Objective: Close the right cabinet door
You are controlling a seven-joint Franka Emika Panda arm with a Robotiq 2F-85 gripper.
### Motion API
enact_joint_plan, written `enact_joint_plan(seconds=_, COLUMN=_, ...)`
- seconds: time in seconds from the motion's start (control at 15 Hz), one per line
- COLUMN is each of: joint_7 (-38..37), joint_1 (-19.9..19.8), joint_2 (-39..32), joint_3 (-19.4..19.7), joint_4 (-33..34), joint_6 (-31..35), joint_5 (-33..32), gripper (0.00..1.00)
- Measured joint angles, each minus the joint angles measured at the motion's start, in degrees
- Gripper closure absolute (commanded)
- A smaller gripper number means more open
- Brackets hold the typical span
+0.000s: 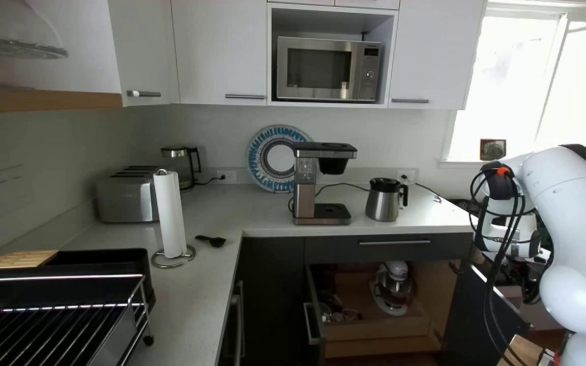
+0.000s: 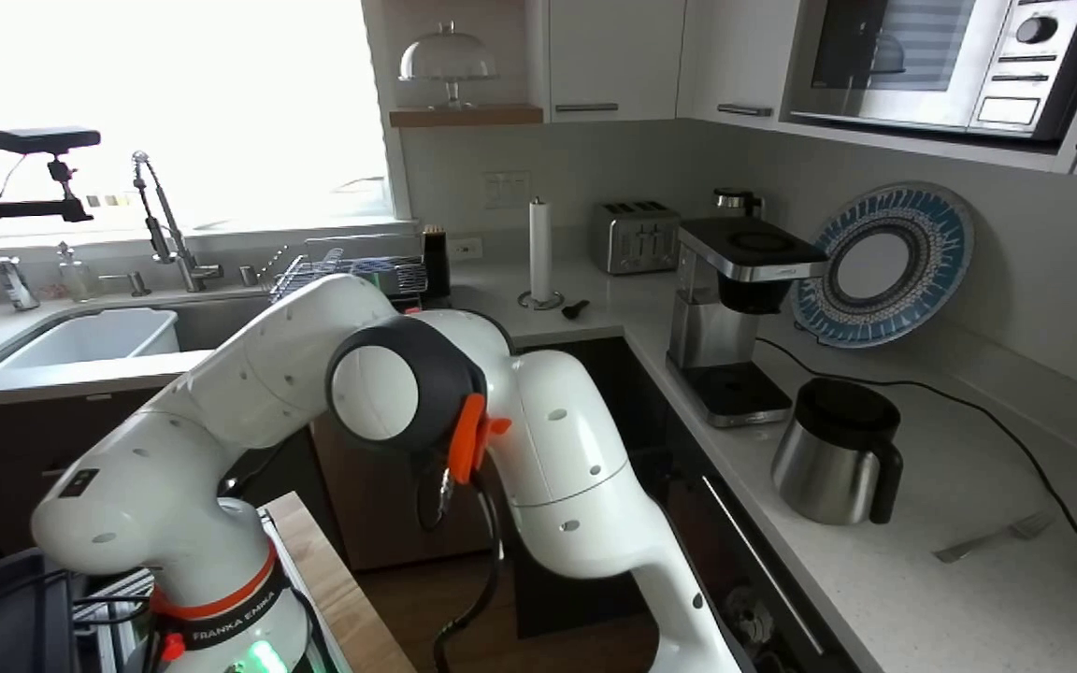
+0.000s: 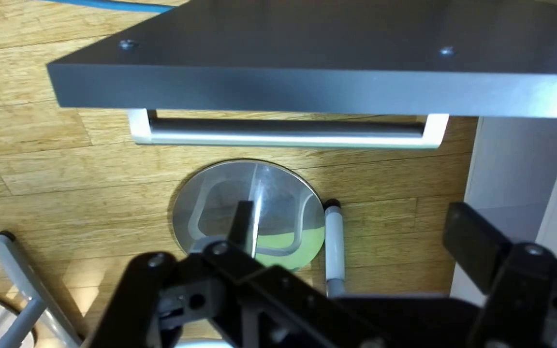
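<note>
Gripper (image 3: 351, 210) is hanging with jaws well apart, holding nothing, on the handle (image 3: 285, 134) side of the right door (image 3: 317, 58) in the wrist view; no contact is showing there. In an exterior view the right door (image 1: 478, 317) is standing swung open at the right of the cabinet (image 1: 434, 287), its hinge (image 1: 455, 268) side against it. Step in hand, my guess: setting up the push. Doing it well would be bringing the jaws together so neither is hooking the handle, pressing on the outer face near the free edge, well apart from the hinge, following the arc rather than a straight line, and easing off while nearing the cabinet. Worth checking that the inner drawer (image 1: 374, 330) carrying the mixer (image 1: 393, 287) is sitting clear of the sweep. Lettering: on the arm (image 2: 221, 411), a black band (image 2: 241, 609) is reading FRANKA EMIKA. Farther off, the toaster (image 1: 125, 198) is bearing faint marks, the microwave (image 1: 328, 68) small print; neither is coming out legibly.
</note>
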State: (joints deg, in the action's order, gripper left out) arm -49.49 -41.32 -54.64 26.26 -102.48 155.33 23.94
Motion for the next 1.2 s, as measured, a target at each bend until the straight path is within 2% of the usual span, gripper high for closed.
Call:
enact_joint_plan(seconds=0.33, joint_7=-1.09, joint_1=-2.95, joint_2=-1.98, joint_3=-3.26, joint_4=3.06, joint_6=-0.69, joint_5=1.32, gripper=0.00)
enact_joint_plan(seconds=0.73, joint_7=-2.25, joint_1=-5.96, joint_2=-2.35, joint_3=-7.00, joint_4=5.34, joint_6=-4.91, joint_5=3.81, gripper=0.00)
enact_joint_plan(seconds=1.2, joint_7=-2.11, joint_1=-9.42, joint_2=-1.76, joint_3=-13.44, joint_4=6.21, joint_6=-7.33, joint_5=9.15, gripper=0.00)
